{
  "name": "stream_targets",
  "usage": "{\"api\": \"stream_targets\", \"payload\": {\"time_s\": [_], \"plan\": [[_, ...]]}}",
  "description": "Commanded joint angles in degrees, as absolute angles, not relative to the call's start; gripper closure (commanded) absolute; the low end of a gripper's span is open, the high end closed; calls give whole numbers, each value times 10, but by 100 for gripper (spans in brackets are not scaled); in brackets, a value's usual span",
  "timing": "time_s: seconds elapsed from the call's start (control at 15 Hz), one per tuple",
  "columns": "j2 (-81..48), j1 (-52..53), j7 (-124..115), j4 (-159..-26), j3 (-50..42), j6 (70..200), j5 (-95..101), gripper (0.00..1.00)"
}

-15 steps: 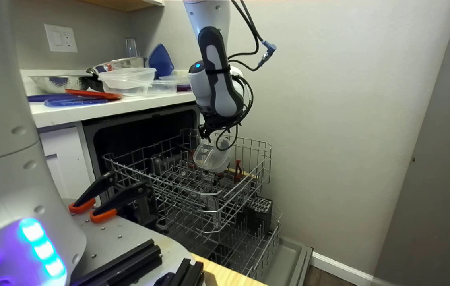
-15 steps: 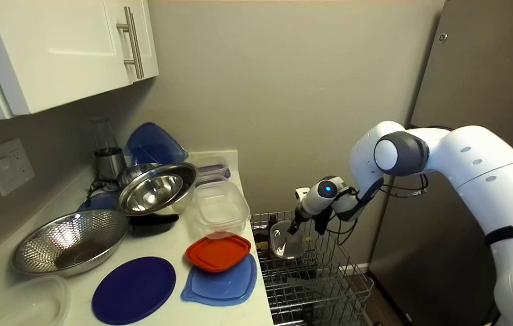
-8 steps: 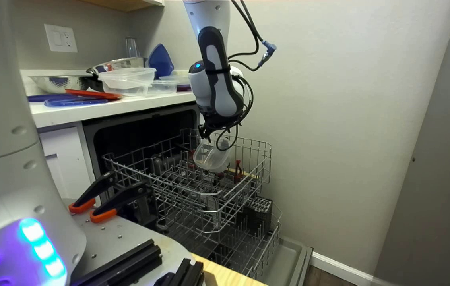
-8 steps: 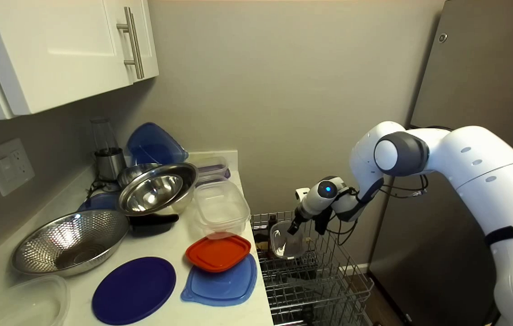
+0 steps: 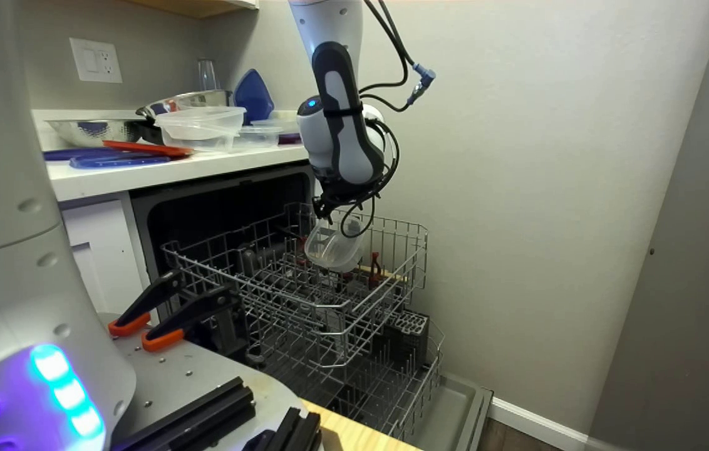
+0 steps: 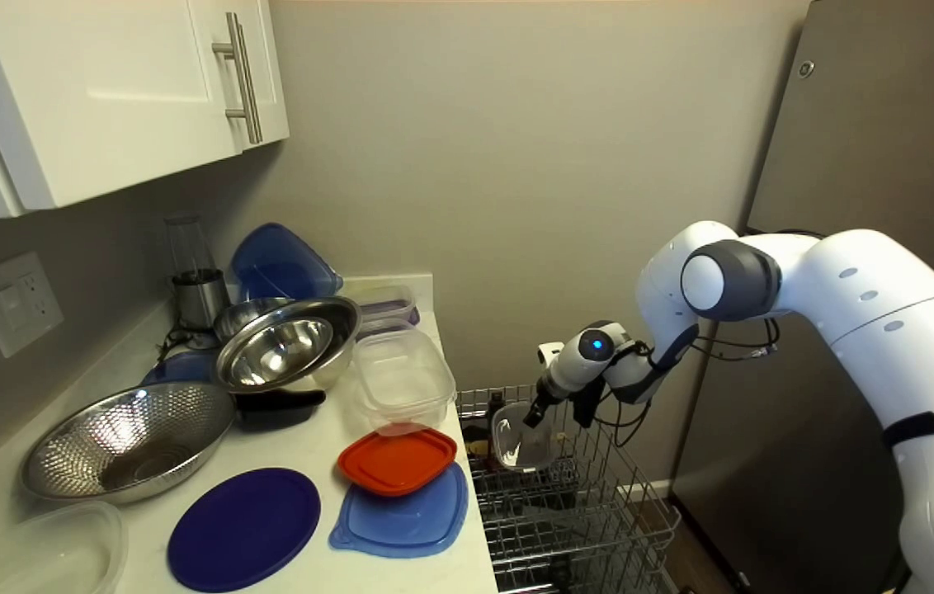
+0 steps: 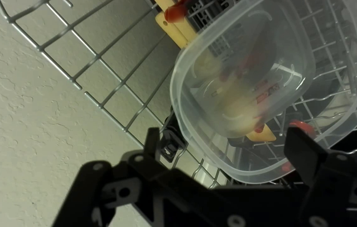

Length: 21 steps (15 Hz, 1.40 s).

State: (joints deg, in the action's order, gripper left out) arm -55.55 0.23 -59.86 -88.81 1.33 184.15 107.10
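My gripper [image 7: 225,138] stands open, its two black fingers wide apart. A clear plastic container [image 7: 279,82] lies ahead of them in the wrist view, its near rounded corner showing between the fingers. Contact between the fingers and the rim cannot be made out. In both exterior views the container [image 5: 332,249] sits tilted in the upper dishwasher rack [image 5: 332,305], right below the gripper [image 6: 535,414]. Through its clear wall, blurred yellow and red items show beneath it. A yellow handle [image 7: 172,30] pokes out past its rim.
A grey wall [image 7: 33,126] runs close along the rack's side. Below hangs the lower rack with a dark cutlery basket [image 5: 408,329]. On the counter [image 6: 327,495] are a red lid [image 6: 397,460], blue lids, a colander [image 6: 133,441], metal bowls [image 6: 281,351] and stacked clear containers [image 6: 405,371].
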Motion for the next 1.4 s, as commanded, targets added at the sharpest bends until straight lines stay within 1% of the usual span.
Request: {"api": "stream_targets", "payload": {"time_s": [0.0,0.33,0.67,0.73,0.87,0.93,1.33], "plan": [[-555,2,-599,-888,13,1841,1071,0],[-555,2,-599,-888,13,1841,1071,0],[-566,35,-531,-881,-23,1882,1034,0],[-569,2,-457,-897,18,1869,995,0],[-580,-1,-393,-902,26,1875,948,0],[-583,24,-397,-897,-6,1901,935,0],[-559,16,-301,-951,12,1873,870,0]]}}
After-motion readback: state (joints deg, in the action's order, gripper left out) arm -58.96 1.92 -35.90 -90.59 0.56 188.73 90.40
